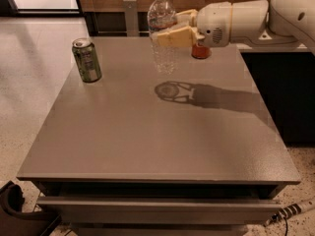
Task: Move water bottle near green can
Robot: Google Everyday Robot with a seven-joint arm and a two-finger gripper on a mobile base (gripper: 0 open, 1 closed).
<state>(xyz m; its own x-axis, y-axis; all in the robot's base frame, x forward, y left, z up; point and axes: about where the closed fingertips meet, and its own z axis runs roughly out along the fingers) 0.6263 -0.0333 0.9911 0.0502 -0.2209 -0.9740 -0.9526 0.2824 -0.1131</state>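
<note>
The water bottle (163, 31) is clear ribbed plastic with a white cap and a reddish band. It hangs upright in the air above the back middle of the grey table (157, 132). My gripper (170, 32) reaches in from the right and is shut on the water bottle's middle. The green can (87, 59) stands upright near the table's back left edge, well to the left of the bottle and below it. The bottle's shadow lies on the tabletop under it.
A red cola can (201, 51) stands at the table's back right, mostly hidden behind my arm. Wooden panelling and a metal post (130, 16) run behind the table. A dark cabinet (280, 92) stands to the right. A cable lies on the floor at bottom right.
</note>
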